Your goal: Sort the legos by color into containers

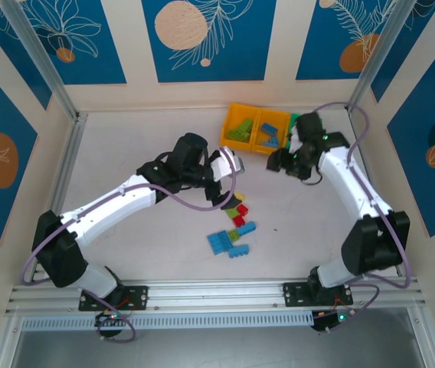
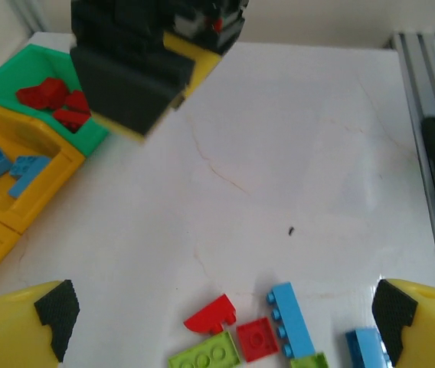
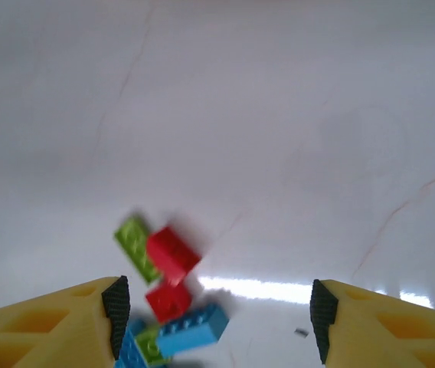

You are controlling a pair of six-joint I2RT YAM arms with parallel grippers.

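Note:
Loose legos lie mid-table: a red half-round brick (image 2: 211, 314), a red square (image 2: 257, 339), a lime plate (image 2: 206, 355) and a light blue bar (image 2: 292, 319), the same pile (image 1: 233, 226) from above. My left gripper (image 2: 225, 310) hovers over them, open, nothing between its fingers. Three joined containers stand at the back: one orange-yellow bin (image 1: 231, 115) with lime bricks, another (image 2: 49, 184) with blue bricks, and a green bin (image 2: 91, 138) with red bricks (image 2: 49, 96). My right gripper (image 3: 217, 314) is open and empty just in front of the bins (image 1: 279, 162).
The right arm's black and yellow wrist (image 2: 148, 61) hangs close above the green bin. An aluminium rail (image 1: 217, 295) runs along the near table edge, and walls close in the back and sides. Bare white table (image 1: 141, 245) lies left of the pile.

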